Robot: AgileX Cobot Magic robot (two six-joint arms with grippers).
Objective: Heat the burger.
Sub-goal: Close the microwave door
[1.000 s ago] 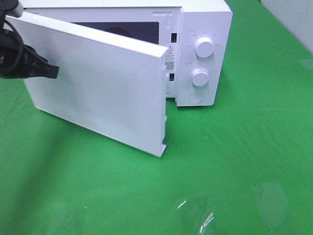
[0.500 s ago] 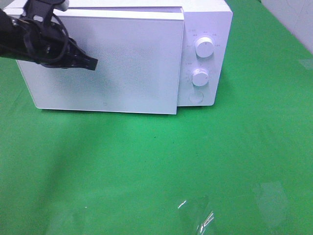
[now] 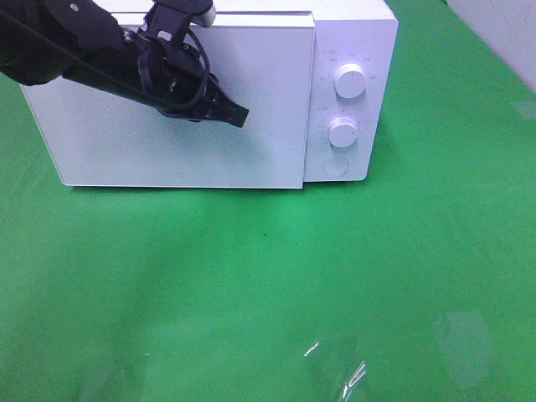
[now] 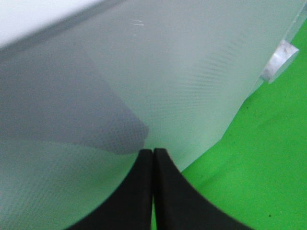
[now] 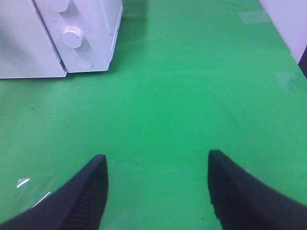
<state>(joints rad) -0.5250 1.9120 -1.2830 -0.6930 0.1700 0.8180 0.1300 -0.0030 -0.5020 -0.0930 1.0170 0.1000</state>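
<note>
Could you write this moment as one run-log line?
microwave door: shut | left gripper: shut, at door | right gripper: open, empty | burger: out of sight

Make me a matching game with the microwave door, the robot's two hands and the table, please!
Things:
1. microwave door
2. left hand
3. right hand
4. table

How they look:
A. green all over
B. white and closed
C. black fingers wide apart
D. black fingers pressed together

Right pairs: 1-B, 2-D, 3-C, 4-A
</note>
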